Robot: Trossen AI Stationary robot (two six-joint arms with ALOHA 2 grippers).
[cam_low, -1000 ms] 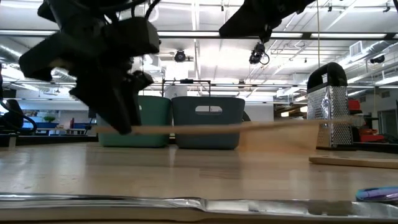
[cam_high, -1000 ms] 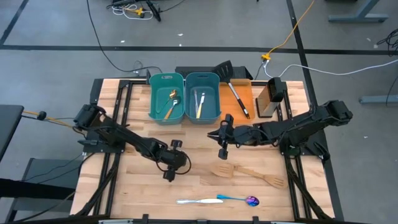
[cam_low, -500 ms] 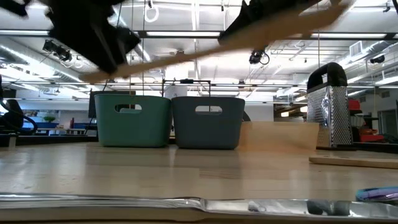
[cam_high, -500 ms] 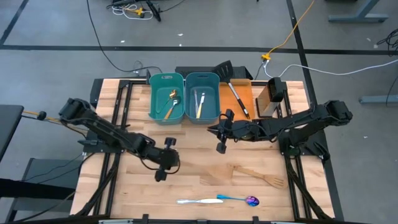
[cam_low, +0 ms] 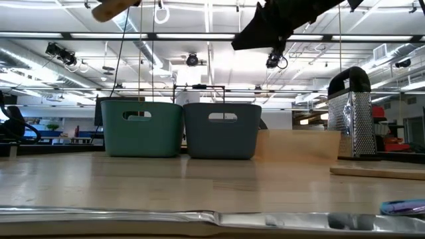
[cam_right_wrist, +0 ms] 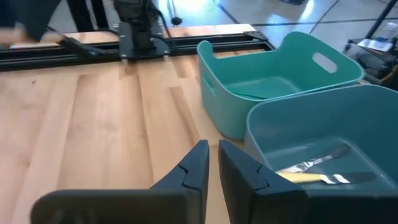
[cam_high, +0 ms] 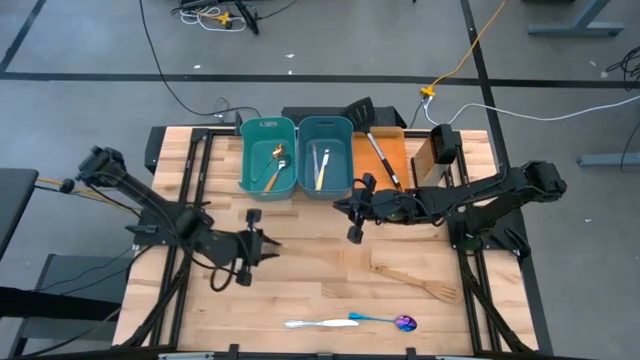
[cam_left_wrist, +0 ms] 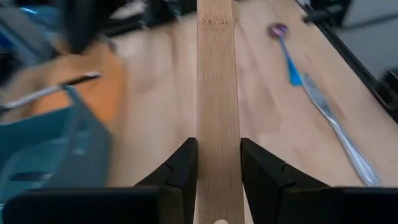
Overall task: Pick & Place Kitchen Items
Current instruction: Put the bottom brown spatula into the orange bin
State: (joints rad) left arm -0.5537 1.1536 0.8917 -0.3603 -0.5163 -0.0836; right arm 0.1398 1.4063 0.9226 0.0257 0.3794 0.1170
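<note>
My left gripper (cam_high: 262, 244) hangs over the table's left middle, shut on a pale wooden spatula (cam_left_wrist: 217, 93). One end of that spatula (cam_low: 116, 6) shows high up in the low view. A second wooden spatula (cam_high: 415, 282) lies flat on the table at the near right. A silver utensil (cam_high: 310, 323) and a blue-handled purple spoon (cam_high: 385, 320) lie near the front edge. My right gripper (cam_high: 354, 232) is shut with nothing in it, hanging in the air just in front of the right teal bin (cam_high: 326, 155). My left gripper pinches the wooden spatula's flat handle (cam_left_wrist: 217, 163) by its two long edges between the two fingers (cam_left_wrist: 185, 167). The handle runs forward along the fingers, its broad face up. The gripper slants down toward the table's right. The spatula is lifted clear of the table.
The left teal bin (cam_high: 268, 158) holds a gold spoon (cam_high: 276, 162), and the right one holds cutlery (cam_right_wrist: 317, 168). Beside them to the right are an orange tray (cam_high: 385, 160) with a black slotted spatula (cam_high: 368, 122) and a metal grater (cam_high: 437, 155).
My left gripper has risen and drawn back toward the table's left edge, tipping from steeply downward to nearer level. The wooden spatula it holds has gone from lying low over the table to lifted well clear. The other wooden spatula has stayed where it was.
</note>
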